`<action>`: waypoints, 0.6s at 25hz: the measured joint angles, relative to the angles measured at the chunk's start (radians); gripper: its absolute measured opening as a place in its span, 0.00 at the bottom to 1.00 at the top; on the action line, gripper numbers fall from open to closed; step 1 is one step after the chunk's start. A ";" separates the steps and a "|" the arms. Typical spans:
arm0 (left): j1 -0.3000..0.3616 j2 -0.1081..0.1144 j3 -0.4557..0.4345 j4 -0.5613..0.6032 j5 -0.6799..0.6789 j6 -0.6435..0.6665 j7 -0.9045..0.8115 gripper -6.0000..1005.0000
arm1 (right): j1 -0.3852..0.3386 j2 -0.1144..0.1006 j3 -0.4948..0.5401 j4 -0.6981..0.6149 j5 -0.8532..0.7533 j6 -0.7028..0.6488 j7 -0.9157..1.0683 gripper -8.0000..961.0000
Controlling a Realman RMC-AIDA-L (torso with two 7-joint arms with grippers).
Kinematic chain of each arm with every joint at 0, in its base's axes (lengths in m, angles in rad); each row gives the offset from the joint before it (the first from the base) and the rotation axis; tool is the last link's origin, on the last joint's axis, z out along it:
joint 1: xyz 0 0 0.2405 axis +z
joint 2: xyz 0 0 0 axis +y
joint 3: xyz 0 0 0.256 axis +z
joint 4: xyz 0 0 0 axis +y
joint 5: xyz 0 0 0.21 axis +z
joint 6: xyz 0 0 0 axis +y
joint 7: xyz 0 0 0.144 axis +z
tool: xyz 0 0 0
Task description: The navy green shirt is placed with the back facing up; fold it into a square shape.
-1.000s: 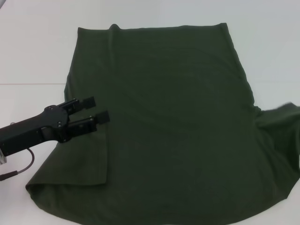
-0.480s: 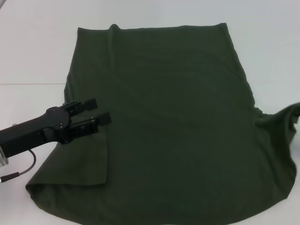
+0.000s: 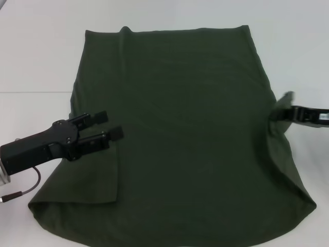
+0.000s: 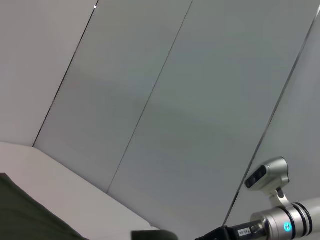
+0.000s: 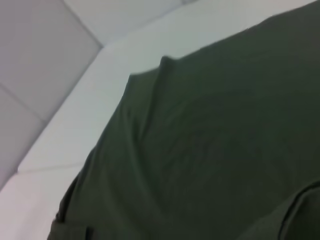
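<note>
The navy green shirt [image 3: 180, 134] lies flat on the white surface [image 3: 36, 56], plain side up. The left hand [image 3: 114, 125] is over its folded left sleeve, fingers apart and holding nothing. The right hand [image 3: 286, 110] pinches the right sleeve; its arm is cut off.

The navy green shirt [image 3: 180, 134] is spread flat on the table [image 3: 36, 56], covering most of the middle. Its left sleeve is folded inward over the body near the left front corner. The left end effector [image 3: 114, 126] is positioned over the shirt's left edge, just behind that folded flap. The right end effector [image 3: 288, 110] is located at the shirt's right edge, where cloth is bunched up against it.
</note>
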 joint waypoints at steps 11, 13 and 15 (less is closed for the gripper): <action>0.002 -0.001 -0.001 -0.006 0.000 -0.005 0.003 0.90 | 0.027 0.010 -0.093 0.049 -0.033 0.047 0.005 0.03; 0.002 -0.001 -0.001 -0.007 0.000 -0.010 0.004 0.90 | 0.030 0.016 -0.096 0.050 -0.034 0.057 0.001 0.03; 0.000 -0.001 -0.001 -0.007 0.000 -0.012 0.005 0.90 | 0.033 0.021 -0.100 0.050 -0.035 0.067 -0.001 0.03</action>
